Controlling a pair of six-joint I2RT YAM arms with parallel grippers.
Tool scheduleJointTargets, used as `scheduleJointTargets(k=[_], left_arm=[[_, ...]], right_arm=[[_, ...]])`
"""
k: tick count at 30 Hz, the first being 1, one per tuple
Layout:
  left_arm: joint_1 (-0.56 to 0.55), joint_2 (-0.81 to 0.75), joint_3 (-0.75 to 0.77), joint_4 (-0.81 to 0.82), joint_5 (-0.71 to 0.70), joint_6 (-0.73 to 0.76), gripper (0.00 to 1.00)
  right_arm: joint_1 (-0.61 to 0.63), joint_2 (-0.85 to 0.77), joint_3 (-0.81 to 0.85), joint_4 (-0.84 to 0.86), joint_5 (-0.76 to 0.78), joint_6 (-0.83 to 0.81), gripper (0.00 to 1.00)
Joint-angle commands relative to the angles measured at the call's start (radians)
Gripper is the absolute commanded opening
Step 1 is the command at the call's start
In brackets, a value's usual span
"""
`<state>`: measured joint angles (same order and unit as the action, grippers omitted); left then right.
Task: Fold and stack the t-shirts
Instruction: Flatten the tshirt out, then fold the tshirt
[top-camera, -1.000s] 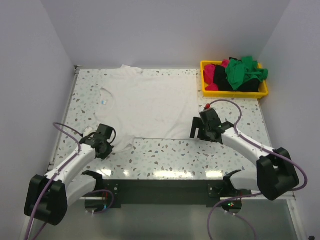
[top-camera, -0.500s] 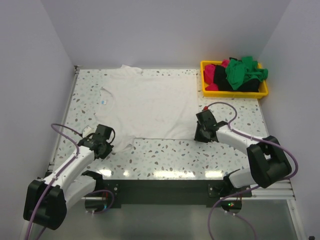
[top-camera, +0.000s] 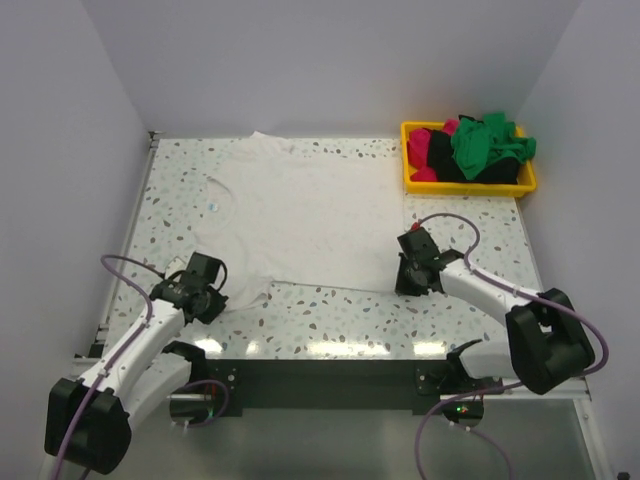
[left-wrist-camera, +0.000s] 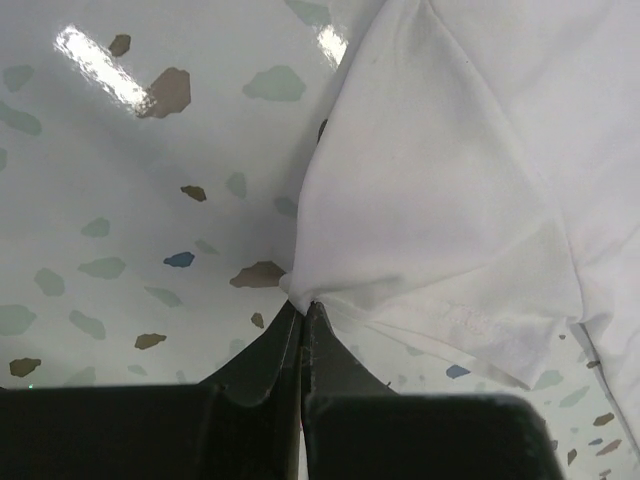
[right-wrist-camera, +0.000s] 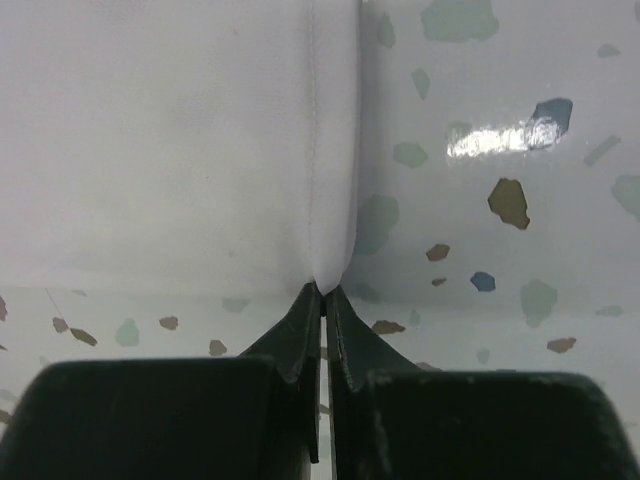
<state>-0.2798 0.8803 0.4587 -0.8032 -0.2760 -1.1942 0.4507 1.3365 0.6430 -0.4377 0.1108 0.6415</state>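
White t-shirt (top-camera: 300, 215) lies spread flat, left fingers (left-wrist-camera: 268, 352) and right fingers (right-wrist-camera: 301, 332) each pinching its near edge

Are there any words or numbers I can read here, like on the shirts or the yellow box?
No text can be read anywhere.
Neck label of the white t-shirt: too small to read.
Yellow bin and the coloured t-shirts in it: no writing visible.

One white t-shirt (top-camera: 300, 205), one yellow bin (top-camera: 470, 188), coloured shirts (top-camera: 485, 145) too heaped to count.
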Motion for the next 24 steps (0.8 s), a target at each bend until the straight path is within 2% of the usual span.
scheduleJointTargets(k=[1, 5, 11, 17, 24], left_arm=[[0.002, -0.027, 0.018, -0.048, 0.081, -0.005, 0.0], [0.002, -0.03, 0.04, -0.083, 0.107, -0.011, 0.0], [0.002, -0.018, 0.089, -0.114, 0.028, -0.022, 0.0], [0.002, 0.017, 0.116, -0.033, 0.073, 0.016, 0.0], [0.002, 0.071, 0.231, 0.033, 0.078, 0.08, 0.0]], right_arm=[[-0.003, -0.069, -0.022, -0.114, -0.043, -0.022, 0.0], [-0.003, -0.111, -0.051, -0.159, -0.051, -0.025, 0.0], [-0.003, -0.102, -0.054, -0.128, -0.068, -0.029, 0.0], [-0.003, -0.071, 0.026, -0.171, -0.079, -0.058, 0.0], [-0.006, -0.011, 0.177, -0.225, -0.079, -0.088, 0.0]])
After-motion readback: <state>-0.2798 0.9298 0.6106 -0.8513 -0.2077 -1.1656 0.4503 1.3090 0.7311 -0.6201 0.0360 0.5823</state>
